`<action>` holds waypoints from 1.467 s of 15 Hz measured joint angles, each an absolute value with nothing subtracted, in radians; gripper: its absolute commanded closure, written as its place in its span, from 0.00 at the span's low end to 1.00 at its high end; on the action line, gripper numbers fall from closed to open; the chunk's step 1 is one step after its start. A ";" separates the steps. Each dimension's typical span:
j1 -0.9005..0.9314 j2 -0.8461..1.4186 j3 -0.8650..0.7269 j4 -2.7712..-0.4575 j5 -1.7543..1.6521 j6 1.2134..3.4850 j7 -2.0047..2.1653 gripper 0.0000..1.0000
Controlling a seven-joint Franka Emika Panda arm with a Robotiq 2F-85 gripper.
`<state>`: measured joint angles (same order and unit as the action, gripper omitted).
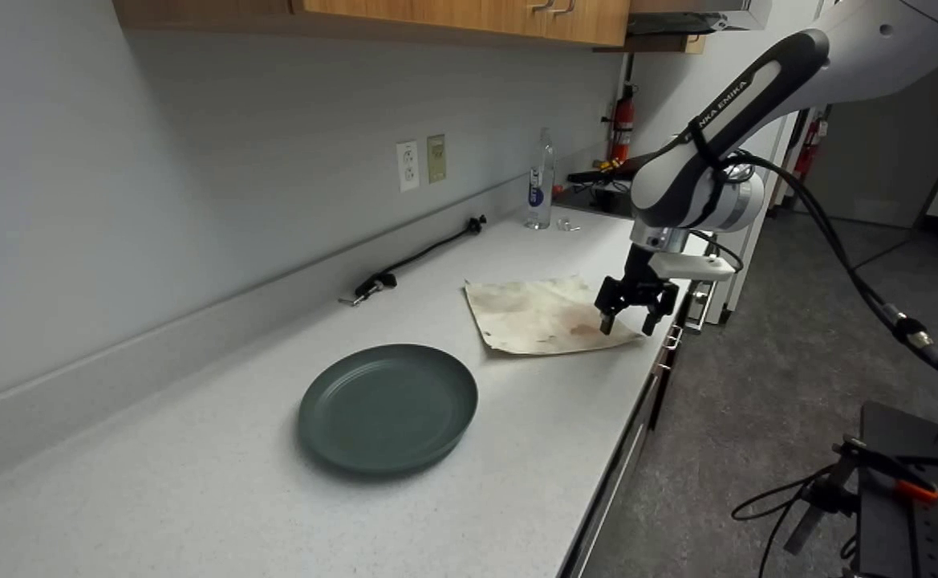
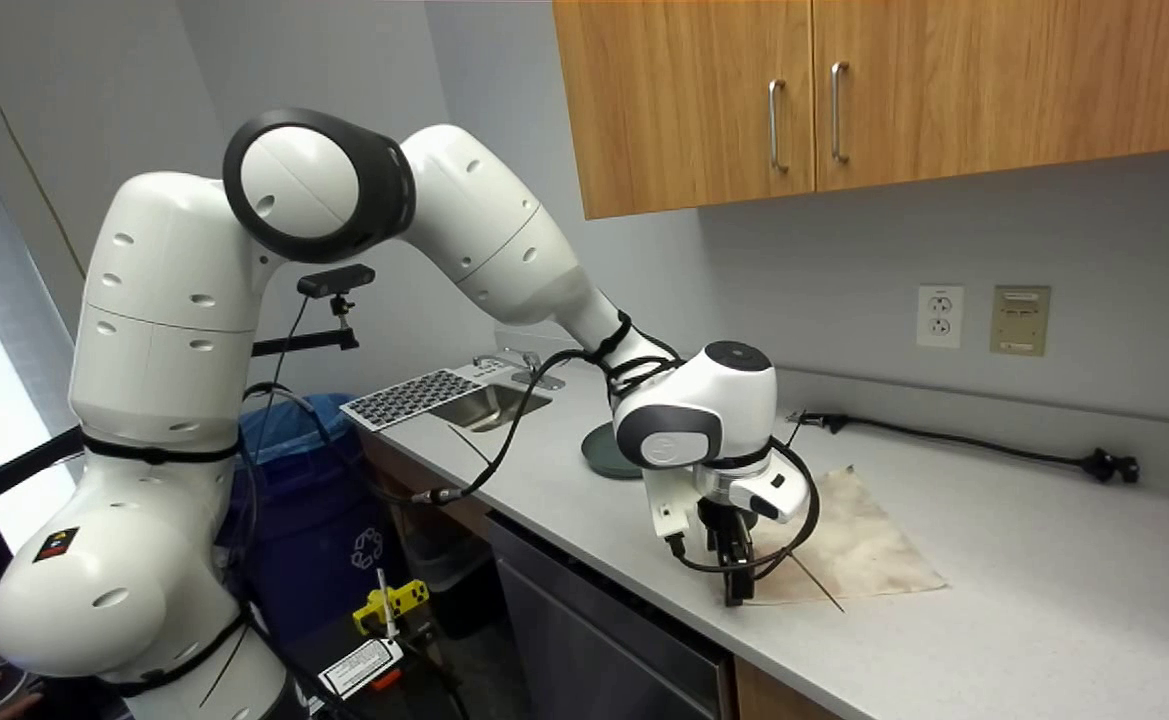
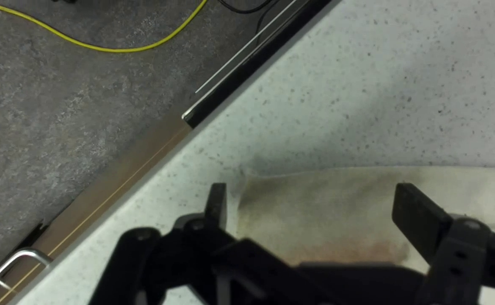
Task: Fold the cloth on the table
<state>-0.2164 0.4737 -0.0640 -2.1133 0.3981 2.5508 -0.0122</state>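
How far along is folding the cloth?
Done: no fold visible; the cloth lies spread out on the counter. In hand: the end effector stands open at one corner, nothing gripped; whether it touches is unclear. Left: the whole fold, likely starting with a pinch on that corner.

Arm [image 2: 516, 222] is white with small oval recesses [image 2: 202, 345]. A black ring [image 2: 384, 190] borders a white cap [image 2: 301, 182]. Black straps [image 2: 161, 455] encircle the arm; dark cables [image 1: 836, 243] carry silver fittings [image 1: 925, 344]. Visible lettering [image 1: 724, 104] reads "NKA EMIKA". A dark label [image 2: 55, 545] bears red and yellow marks. Jaws are black and angular.
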 measured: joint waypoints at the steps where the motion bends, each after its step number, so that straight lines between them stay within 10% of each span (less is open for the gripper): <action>1: -0.218 0.479 -0.065 -2.113 0.398 2.551 -0.009 0.00; 17: -0.224 0.541 -0.048 -2.034 0.399 2.551 0.022 0.00; 22: -0.231 0.545 -0.047 -2.033 0.399 2.548 0.025 0.49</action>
